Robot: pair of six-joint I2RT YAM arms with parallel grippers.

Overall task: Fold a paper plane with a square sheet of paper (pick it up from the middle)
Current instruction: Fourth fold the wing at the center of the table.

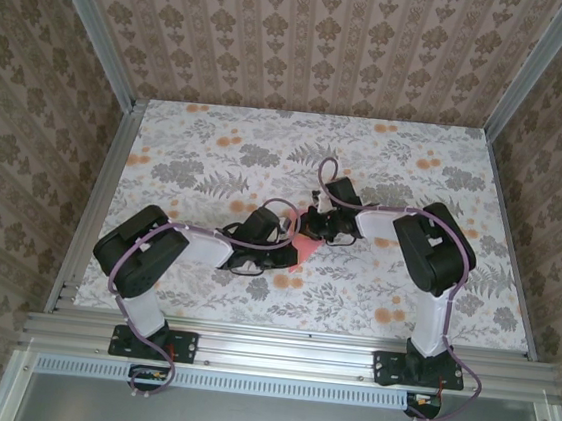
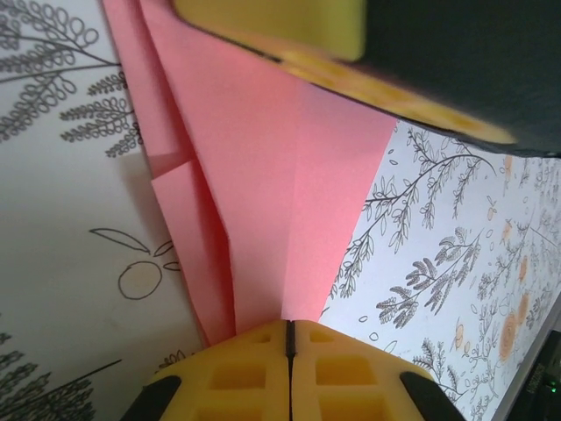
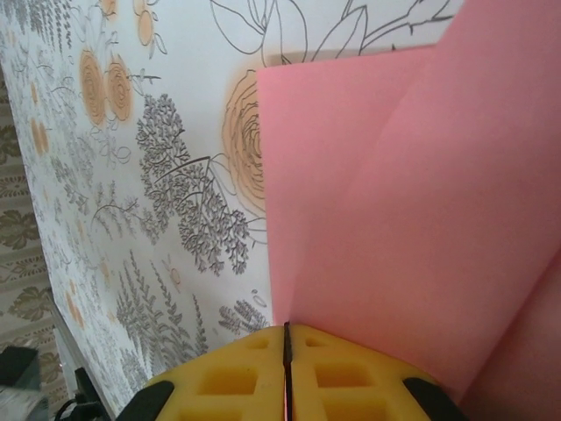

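Pinching the paper plane (image 2: 263,175) near the middle of the table (image 1: 217,154), we had the left gripper (image 2: 289,344) and right gripper (image 3: 286,346) each clamped on one end, likely to steady its creases.

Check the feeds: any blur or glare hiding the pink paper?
Top external: even light, sharp, but the pink paper is tiny. Left wrist: paper crisp, yellow foam at the top edge out of focus. Right wrist: no glare, paper slightly soft up close.

Flower-printed tabletop (image 2: 70,263) under left claw (image 2: 289,329) and right claw (image 3: 286,329); patterned walls (image 1: 310,33) well beyond them; aluminium rail (image 1: 286,350) along the front edge.
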